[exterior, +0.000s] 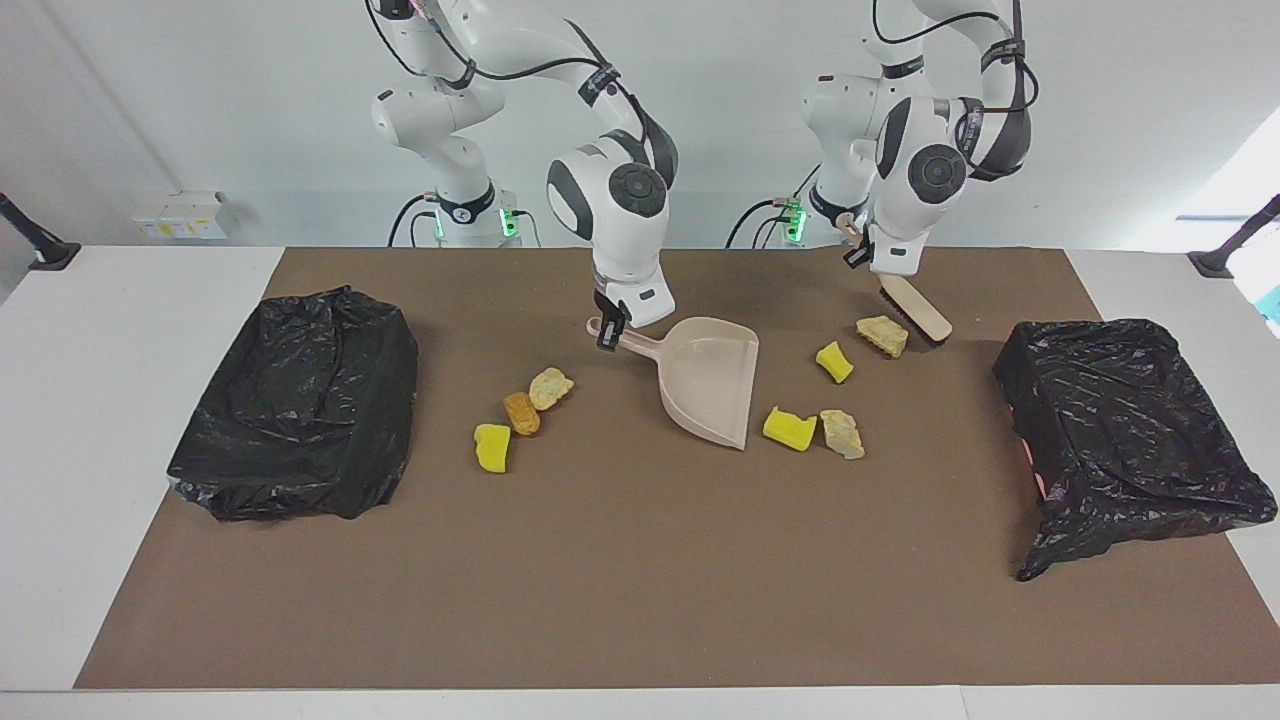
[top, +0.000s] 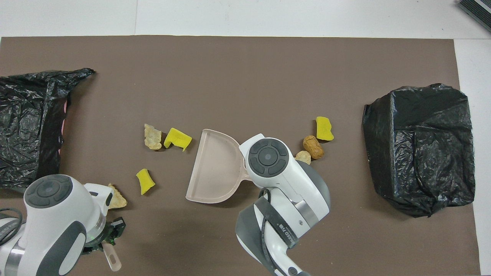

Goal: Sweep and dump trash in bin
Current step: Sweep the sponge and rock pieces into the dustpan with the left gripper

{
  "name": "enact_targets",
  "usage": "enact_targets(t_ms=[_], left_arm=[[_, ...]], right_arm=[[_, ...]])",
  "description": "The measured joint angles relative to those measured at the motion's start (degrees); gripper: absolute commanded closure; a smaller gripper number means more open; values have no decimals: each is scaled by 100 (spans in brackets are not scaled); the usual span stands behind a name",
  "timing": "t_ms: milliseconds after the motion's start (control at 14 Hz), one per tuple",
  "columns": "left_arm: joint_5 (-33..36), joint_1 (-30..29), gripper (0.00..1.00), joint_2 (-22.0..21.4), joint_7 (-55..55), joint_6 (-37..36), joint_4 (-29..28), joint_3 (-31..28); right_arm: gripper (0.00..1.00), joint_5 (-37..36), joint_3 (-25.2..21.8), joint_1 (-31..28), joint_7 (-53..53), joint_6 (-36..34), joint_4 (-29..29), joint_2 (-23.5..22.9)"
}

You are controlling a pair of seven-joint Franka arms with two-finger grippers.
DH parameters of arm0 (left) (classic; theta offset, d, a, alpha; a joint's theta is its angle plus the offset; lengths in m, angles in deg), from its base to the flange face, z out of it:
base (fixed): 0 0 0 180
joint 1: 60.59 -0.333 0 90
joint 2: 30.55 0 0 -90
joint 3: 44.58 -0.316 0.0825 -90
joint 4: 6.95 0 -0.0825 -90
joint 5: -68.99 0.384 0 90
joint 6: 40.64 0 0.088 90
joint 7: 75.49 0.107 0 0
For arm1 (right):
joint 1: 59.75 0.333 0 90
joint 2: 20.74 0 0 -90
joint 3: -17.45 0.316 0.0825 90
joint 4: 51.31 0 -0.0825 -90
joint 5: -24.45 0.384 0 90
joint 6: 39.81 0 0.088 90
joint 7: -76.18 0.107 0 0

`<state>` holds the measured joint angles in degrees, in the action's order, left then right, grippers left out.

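A white tabletop (exterior: 150,300) carries a wide brown mat (exterior: 640,560), with a pale wall at the robots' end. At the right arm's end of the mat sits a bin wrapped in a black bag (exterior: 300,400). Beside it, toward the middle, lies one cluster of trash: a yellow sponge bit (exterior: 492,446), an orange-brown chunk (exterior: 521,412) and a pale bread-like chunk (exterior: 551,387), the three nearly touching.

The right gripper (exterior: 605,338) has its jaws closed on the handle of the beige dustpan (exterior: 712,390), which rests on the mat in the middle with its mouth facing the left arm's end. Just beside the dustpan's mouth lie another yellow sponge piece (exterior: 789,428) and a beige crumbly chunk (exterior: 842,433), touching each other. Nearer the robots are a small yellow bit (exterior: 833,361) and a further beige chunk (exterior: 883,335).

The left gripper (exterior: 858,250) is raised, its jaws clamped on the handle of the brush (exterior: 915,309), which hangs tilted above the mat, over a spot near that beige chunk. At the left arm's end stands a second black-bagged bin (exterior: 1120,430).
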<state>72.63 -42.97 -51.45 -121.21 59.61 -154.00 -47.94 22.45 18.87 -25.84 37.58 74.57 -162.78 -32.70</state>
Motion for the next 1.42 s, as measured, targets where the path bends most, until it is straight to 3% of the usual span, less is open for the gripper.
enact_targets(t_ms=[356,570,783,997,1281,1424], left_arm=[[-511,221,100,348,148,1363,-73,65],[-1079,576,100,797,151,1818,305,88],[-1506,840,100,1286,568,1953,878,127],[-2024,1243,100,1546,1155,2200,1103,139],[-2093,1882,100,1916,1369,2357,1449,248],[-2121,2035,100,1979,1775,2061,1698,285]], right_arm=[[100,0,-7,-1,0,14,-5,-15],[100,0,-7,-1,0,16,-6,-17],[100,0,-7,-1,0,16,-6,-17],[100,0,-8,-1,0,16,-7,-17],[100,0,-10,-3,0,16,-9,-22],[100,0,-10,-3,0,16,-9,-23]])
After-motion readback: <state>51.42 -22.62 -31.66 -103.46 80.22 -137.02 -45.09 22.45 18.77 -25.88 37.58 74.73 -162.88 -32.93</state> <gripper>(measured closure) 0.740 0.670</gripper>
